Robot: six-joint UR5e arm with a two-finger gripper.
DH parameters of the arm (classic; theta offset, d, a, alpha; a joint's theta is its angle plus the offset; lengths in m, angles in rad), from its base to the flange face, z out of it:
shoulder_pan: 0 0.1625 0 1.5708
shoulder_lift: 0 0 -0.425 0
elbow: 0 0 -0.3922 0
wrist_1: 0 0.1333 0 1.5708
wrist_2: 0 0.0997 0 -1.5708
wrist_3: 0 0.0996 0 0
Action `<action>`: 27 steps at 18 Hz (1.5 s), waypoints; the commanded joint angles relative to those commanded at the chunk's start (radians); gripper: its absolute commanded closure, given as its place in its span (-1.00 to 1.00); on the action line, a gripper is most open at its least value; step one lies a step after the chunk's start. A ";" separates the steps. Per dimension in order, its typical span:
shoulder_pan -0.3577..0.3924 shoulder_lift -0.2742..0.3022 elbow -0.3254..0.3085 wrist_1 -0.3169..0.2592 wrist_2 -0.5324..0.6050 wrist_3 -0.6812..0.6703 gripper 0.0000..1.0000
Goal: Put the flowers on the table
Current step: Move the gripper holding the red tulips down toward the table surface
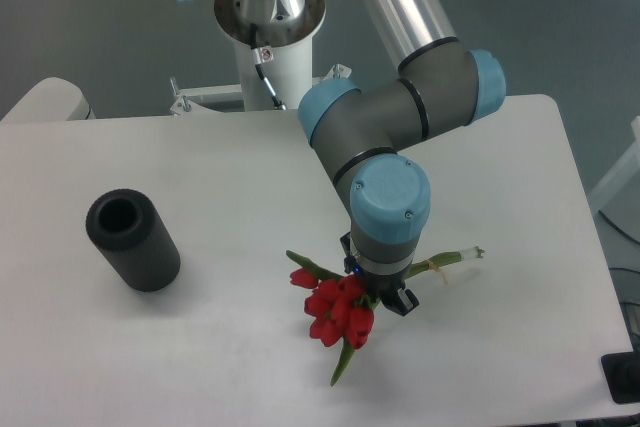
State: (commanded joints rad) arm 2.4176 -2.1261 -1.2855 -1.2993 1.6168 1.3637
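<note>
Red tulip flowers [338, 315] are held above the white tabletop [230, 347], right of centre, stems running under the end effector [380, 297]; its jaws are hidden by the wrist, so open or shut cannot be told. Black cylinder [132, 240] stands well left

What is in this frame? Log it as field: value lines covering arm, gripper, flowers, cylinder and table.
arm: UR5e wrist reaching down over the flowers
gripper: gripper at the bunch, fingers hidden under the wrist; open or shut cannot be told
flowers: flowers held above the table surface, red buds toward the front, stems running back-right
cylinder: black cylinder upright, open mouth showing, left of the bunch and apart from it
table: table white, carrying only the cylinder
</note>
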 joint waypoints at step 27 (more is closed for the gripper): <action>-0.176 -0.035 -0.068 0.002 0.032 -0.410 0.70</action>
State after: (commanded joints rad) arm 2.2411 -2.1614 -1.3530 -1.2977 1.6490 0.9541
